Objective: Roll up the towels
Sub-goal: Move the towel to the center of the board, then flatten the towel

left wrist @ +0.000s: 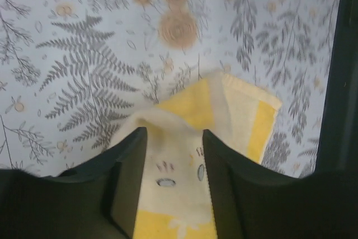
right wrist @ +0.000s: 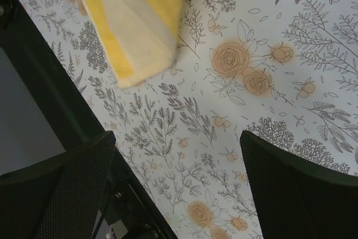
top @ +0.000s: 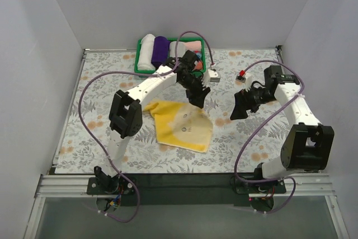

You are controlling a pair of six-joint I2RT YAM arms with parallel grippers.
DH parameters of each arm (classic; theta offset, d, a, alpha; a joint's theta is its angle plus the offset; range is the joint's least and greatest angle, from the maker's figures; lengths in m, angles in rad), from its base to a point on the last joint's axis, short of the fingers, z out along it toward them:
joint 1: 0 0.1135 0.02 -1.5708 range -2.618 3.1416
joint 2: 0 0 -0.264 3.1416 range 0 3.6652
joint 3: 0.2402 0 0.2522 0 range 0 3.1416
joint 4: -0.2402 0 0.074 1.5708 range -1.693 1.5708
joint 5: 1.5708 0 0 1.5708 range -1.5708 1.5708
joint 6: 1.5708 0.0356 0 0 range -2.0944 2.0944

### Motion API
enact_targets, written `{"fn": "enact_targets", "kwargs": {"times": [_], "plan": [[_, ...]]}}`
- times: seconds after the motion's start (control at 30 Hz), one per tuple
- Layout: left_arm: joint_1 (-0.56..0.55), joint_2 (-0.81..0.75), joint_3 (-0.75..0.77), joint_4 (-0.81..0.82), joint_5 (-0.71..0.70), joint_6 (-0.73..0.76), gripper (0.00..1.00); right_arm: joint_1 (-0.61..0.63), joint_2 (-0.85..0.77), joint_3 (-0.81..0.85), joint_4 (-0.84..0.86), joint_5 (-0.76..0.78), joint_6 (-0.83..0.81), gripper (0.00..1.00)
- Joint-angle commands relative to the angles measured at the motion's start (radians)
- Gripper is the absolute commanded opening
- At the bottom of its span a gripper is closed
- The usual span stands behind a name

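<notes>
Flattening step, by the look of it: pale yellow printed cloth towel [top: 182, 130] lies rumpled mid-bench [top: 100, 138], not yet rolled. Your left fingers [left wrist: 134, 160] straddle its raised far edge, partly parted; whether they grip it, can't tell. Your right fingers [right wrist: 279, 172] hover beside it, spread wide and empty, arm bent low. Next you'd likely need it smoothed flat, then one edge tucked over.

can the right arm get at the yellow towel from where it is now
Probably yes: the right gripper hangs open beside the pale yellow printed cloth towel, only bare patterned table between them; the left gripper sits over its far corner, off that path.
</notes>
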Motion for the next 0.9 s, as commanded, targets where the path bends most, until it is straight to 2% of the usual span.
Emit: {"fn": "enact_targets", "kwargs": {"times": [0.0,0.03,0.1,0.17,0.27,0.37,0.4,0.5,0.67,0.87], "plan": [[0.005,0.053,0.190,0.043,0.011,-0.098,0.45,-0.004,0.052,0.034,-0.025,0.001,0.028,0.83],[0.015,0.049,0.230,0.032,0.005,-0.081,0.52,-0.004,0.076,0.045,-0.022,-0.001,0.035,0.83],[0.072,-0.015,0.197,0.026,0.026,-0.078,0.55,-0.004,0.106,0.081,-0.018,-0.007,0.047,0.82],[0.177,-0.077,0.082,0.021,0.093,-0.070,0.55,-0.003,0.148,0.102,-0.001,-0.013,0.068,0.79],[0.296,-0.213,-0.093,0.009,0.113,0.011,0.53,0.008,0.202,0.135,0.054,0.027,0.131,0.74],[0.473,-0.316,-0.225,-0.032,0.068,0.109,0.49,0.054,0.247,0.161,0.125,0.134,0.202,0.73],[0.501,-0.336,-0.257,-0.042,0.049,0.178,0.48,0.066,0.259,0.171,0.133,0.153,0.217,0.72],[0.579,-0.401,-0.376,-0.023,-0.047,0.243,0.47,0.120,0.311,0.206,0.169,0.226,0.268,0.72],[0.624,-0.448,-0.513,0.046,-0.146,0.295,0.49,0.235,0.365,0.212,0.260,0.399,0.314,0.72],[0.625,-0.441,-0.592,0.072,-0.166,0.395,0.52,0.300,0.399,0.171,0.344,0.611,0.354,0.75]]}}
